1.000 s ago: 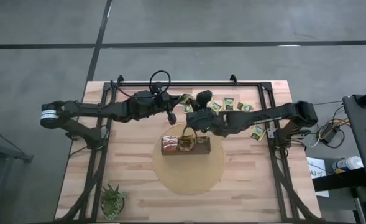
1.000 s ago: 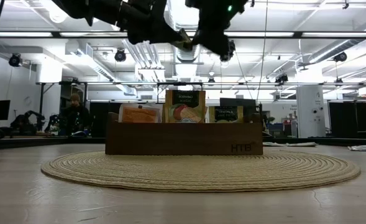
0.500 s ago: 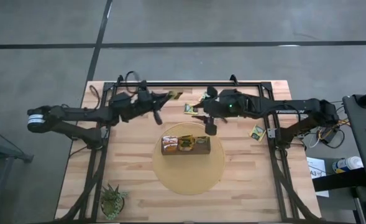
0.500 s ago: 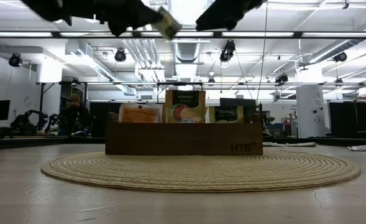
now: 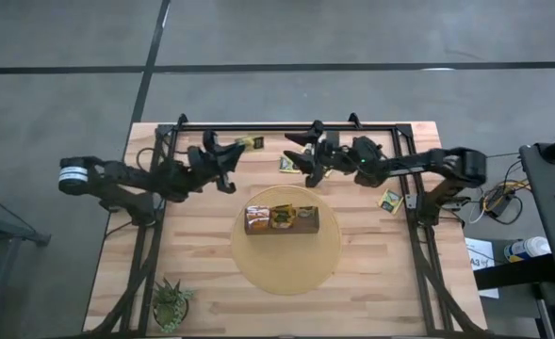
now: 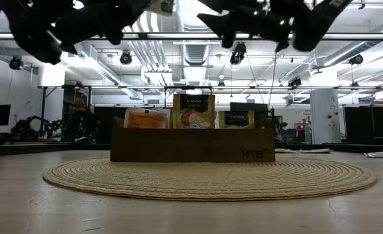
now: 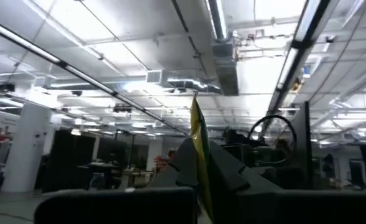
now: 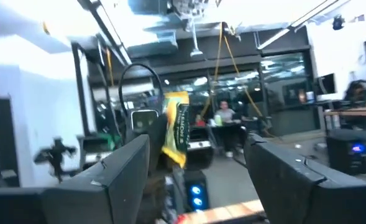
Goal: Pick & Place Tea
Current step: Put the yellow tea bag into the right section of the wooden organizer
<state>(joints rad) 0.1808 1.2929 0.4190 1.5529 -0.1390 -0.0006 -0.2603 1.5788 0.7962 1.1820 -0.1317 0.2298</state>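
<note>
Looking down from the high view: noted left gripper (image 5: pixel 236 147) clamped on a green-and-yellow sachet (image 5: pixel 247 143), raised over the far side of the table (image 5: pixel 145 273). Noted right gripper (image 5: pixel 301 160) facing it, near but apart, jaws spread and empty; one loose sachet (image 5: pixel 286 164) just beside its fingertips, another stray sachet (image 5: pixel 390 199) behind it near its arm's base. Noted wooden box (image 5: pixel 282 229) on round mat (image 5: pixel 286 268), nearer than both grippers. Low view: recorded both grippers high above the box, three boxed sachets (image 6: pixel 193 110) standing upright inside. Left wrist view: seen held sachet edge-on, pinched between own fingers (image 7: pixel 232 180). Right wrist view: seen own fingers (image 8: pixel 117 174) wide apart, with the sachet visible beyond them.
</note>
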